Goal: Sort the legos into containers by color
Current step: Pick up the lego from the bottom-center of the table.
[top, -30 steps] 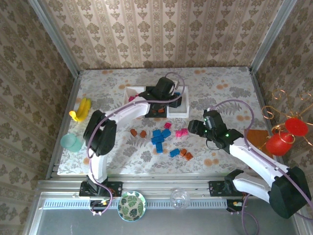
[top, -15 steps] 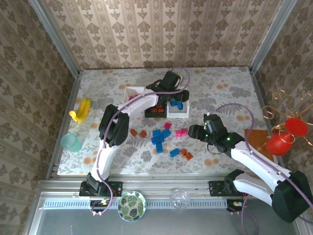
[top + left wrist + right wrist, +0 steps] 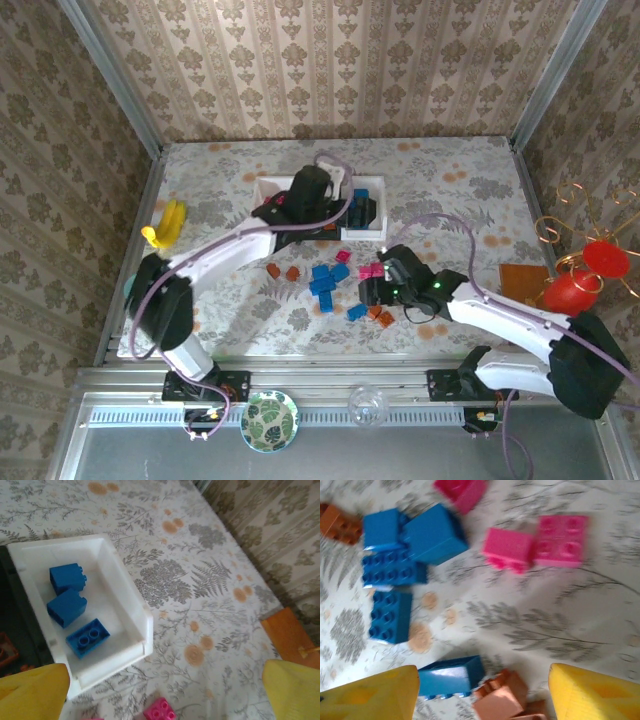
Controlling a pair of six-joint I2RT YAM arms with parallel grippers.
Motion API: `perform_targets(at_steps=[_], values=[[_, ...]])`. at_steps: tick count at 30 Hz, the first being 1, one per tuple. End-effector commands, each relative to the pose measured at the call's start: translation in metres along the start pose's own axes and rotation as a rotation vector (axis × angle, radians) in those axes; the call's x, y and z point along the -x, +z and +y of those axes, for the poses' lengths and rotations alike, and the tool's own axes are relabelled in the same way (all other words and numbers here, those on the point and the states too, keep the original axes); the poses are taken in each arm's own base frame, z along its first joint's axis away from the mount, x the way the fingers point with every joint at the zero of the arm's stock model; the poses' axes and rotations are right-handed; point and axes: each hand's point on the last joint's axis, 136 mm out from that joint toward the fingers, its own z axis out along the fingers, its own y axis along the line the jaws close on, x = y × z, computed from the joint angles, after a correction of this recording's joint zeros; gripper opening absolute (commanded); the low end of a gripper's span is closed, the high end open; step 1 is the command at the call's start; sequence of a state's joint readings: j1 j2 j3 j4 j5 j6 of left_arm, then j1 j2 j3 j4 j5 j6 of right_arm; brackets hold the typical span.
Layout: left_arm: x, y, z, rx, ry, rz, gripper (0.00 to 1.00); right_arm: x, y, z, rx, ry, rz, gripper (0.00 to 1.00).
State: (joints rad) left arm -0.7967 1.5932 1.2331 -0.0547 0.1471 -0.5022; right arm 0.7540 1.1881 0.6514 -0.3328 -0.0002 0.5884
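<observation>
Hovering over the loose bricks (image 3: 392, 572), the right gripper (image 3: 482, 692) is spread wide.
Above a white tray (image 3: 131, 592) holding three blue bricks (image 3: 66, 607), the left gripper (image 3: 162, 687) is likewise apart; the loose ones lie mid-table.

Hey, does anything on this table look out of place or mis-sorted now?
Nothing looks spilled or damaged. The right white tray holds only blue bricks. The one stray is a banana lying at the left edge of the table, away from the loose legos.

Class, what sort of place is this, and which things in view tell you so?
Probably a staged robot test booth: wallpapered panels box in a floral-covered table, an aluminium rail fronts it, and legos lie scattered.
</observation>
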Motion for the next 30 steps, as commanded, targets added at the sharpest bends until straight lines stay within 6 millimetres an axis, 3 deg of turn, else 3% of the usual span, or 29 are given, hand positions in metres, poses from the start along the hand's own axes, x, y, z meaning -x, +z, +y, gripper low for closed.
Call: perform_targets(at_steps=[1, 4, 9, 14, 20, 30], values=[[-0.012, -0.026, 0.013, 0.039, -0.032, -0.062, 1.0, -0.005, 0.003, 0.015, -0.021, -0.148, 0.033, 0.71], [-0.029, -0.06, 0.027, 0.106, -0.02, -0.078, 1.0, -0.007, 0.008, 0.026, -0.065, -0.231, 0.034, 0.72], [-0.054, -0.107, 0.042, 0.191, 0.007, -0.105, 1.0, -0.006, 0.024, 0.029, -0.164, -0.273, 0.041, 0.73], [-0.074, -0.134, 0.053, 0.242, -0.002, -0.108, 1.0, -0.011, 0.041, 0.025, -0.243, -0.274, 0.071, 0.75], [-0.092, -0.15, 0.069, 0.287, -0.017, -0.112, 1.0, -0.028, 0.055, 0.027, -0.251, -0.276, 0.125, 0.75], [-0.102, -0.147, 0.075, 0.305, -0.018, -0.084, 1.0, -0.045, 0.064, 0.024, -0.248, -0.279, 0.172, 0.68]])
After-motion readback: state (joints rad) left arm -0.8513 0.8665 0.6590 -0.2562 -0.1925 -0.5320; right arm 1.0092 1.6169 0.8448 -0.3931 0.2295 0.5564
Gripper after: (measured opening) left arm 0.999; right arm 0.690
